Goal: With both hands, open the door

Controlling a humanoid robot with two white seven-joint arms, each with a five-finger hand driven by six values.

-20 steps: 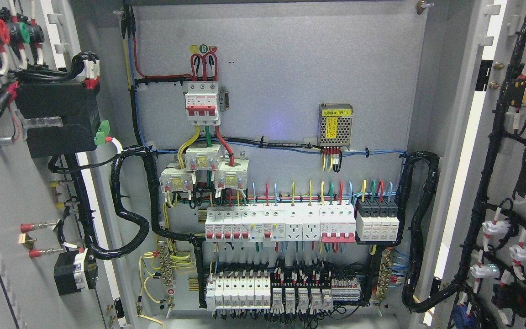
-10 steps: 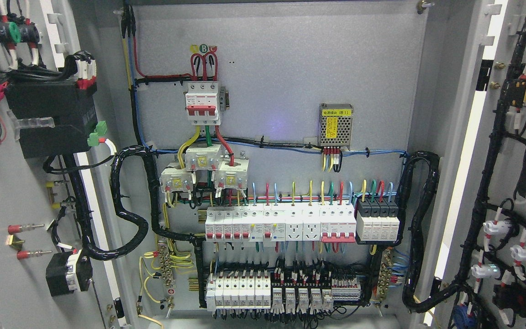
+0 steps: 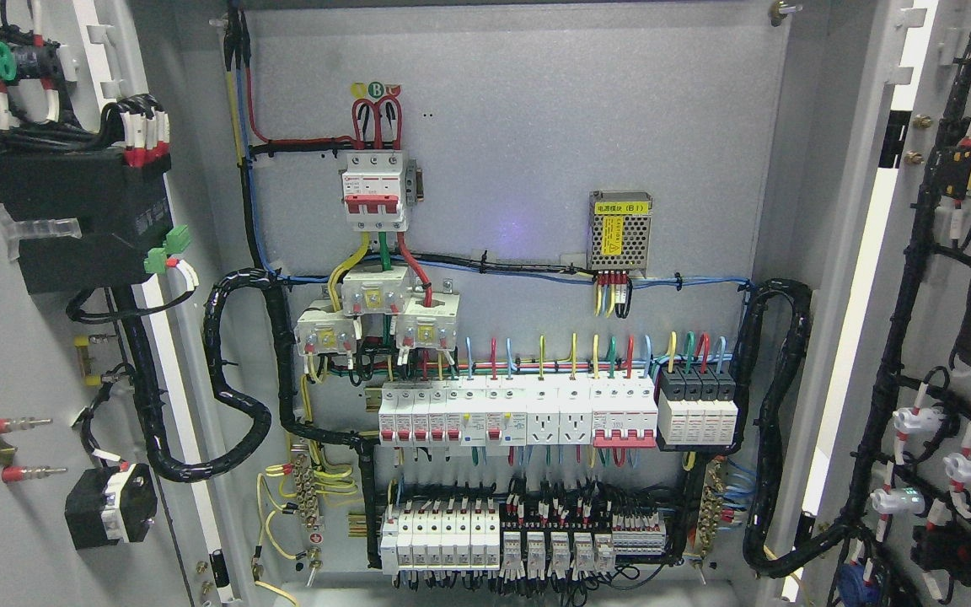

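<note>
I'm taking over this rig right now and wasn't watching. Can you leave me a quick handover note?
Hands: neither shows in the head view.
Doors: left door and right door both stand swung open at the picture's edges, inner wiring facing the camera.
Cabinet: breaker panel fully exposed.
Done: both doors look open.
Left: probably little; check where the hands are and whether the doors need to go wider.

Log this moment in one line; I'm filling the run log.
left door: open | right door: open | cabinet back panel: exposed | hands: not in view
</note>
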